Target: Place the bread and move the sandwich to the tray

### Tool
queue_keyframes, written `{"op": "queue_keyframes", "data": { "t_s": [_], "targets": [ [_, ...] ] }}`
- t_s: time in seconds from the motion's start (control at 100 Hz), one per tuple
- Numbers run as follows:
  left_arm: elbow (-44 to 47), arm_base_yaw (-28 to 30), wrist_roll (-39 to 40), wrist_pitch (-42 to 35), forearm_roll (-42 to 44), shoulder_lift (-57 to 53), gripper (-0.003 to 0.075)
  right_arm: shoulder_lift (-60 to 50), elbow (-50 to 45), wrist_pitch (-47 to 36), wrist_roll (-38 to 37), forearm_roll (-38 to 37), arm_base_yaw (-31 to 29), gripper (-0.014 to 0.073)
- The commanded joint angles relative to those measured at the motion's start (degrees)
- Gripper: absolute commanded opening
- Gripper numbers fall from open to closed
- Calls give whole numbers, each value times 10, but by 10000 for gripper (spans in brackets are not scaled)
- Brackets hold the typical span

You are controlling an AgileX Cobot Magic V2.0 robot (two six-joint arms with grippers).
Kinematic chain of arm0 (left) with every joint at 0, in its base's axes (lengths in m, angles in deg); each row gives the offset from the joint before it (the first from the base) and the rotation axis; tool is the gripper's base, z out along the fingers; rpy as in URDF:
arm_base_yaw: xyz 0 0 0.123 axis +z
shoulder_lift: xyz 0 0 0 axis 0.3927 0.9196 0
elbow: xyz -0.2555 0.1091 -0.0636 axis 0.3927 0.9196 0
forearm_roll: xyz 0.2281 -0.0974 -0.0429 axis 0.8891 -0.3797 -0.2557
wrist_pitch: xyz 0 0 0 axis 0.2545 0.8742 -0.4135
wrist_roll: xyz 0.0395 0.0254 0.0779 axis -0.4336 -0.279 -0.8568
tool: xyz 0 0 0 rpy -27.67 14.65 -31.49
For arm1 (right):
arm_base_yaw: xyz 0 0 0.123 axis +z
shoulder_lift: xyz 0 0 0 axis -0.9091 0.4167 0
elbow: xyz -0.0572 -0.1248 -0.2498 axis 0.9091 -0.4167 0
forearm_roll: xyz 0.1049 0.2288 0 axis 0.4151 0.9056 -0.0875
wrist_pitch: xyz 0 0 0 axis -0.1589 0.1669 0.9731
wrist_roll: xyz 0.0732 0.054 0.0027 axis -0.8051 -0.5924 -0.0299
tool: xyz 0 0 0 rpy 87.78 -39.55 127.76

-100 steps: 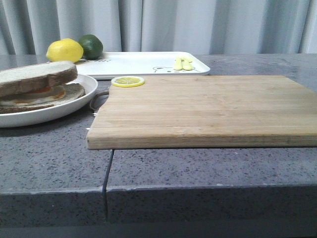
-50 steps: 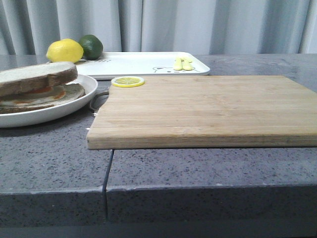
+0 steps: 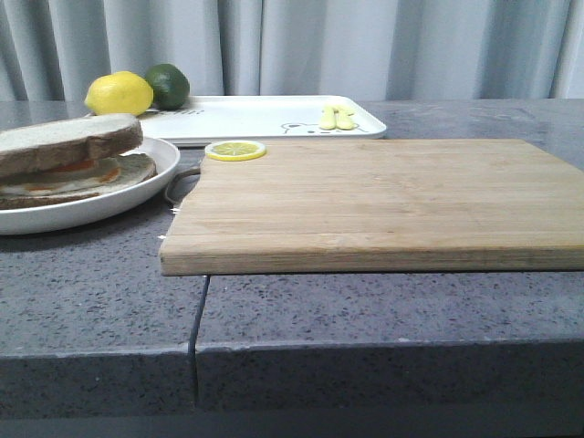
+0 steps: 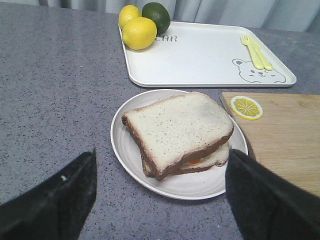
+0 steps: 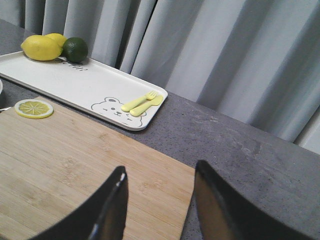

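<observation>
The sandwich (image 3: 68,155) sits on a round white plate (image 3: 100,210) at the left of the table. A brown-crusted slice of bread (image 4: 177,127) lies on top of it, and a bit of orange yolk shows at the edge under it. The white tray (image 3: 265,114) lies behind the plate, also seen in the left wrist view (image 4: 200,55) and the right wrist view (image 5: 75,80). My left gripper (image 4: 162,157) is open and empty, just short of the plate (image 4: 200,185). My right gripper (image 5: 160,167) is open and empty above a corner of the wooden board (image 5: 60,150). Neither gripper shows in the front view.
A wooden board (image 3: 383,196) fills the middle and right of the table, with a lemon slice (image 3: 235,150) on its back left corner. Two lemons (image 3: 119,93) and an avocado (image 3: 168,85) sit at the tray's left end. A yellow fork and spoon (image 3: 337,117) lie on the tray.
</observation>
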Motion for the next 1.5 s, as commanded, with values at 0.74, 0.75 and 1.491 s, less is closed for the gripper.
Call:
{"op": "queue_keyframes", "data": {
  "t_s": [0.74, 0.75, 1.491],
  "targets": [
    [-19, 0, -1, -41, -13, 8, 492, 1, 16, -57, -4, -2, -5, 335],
    [-19, 0, -1, -41, -13, 8, 492, 1, 16, -57, -4, -2, -5, 335],
    [-23, 17, 85, -89, -10, 193, 472, 1, 16, -56, -4, -2, -5, 335]
  ]
}}
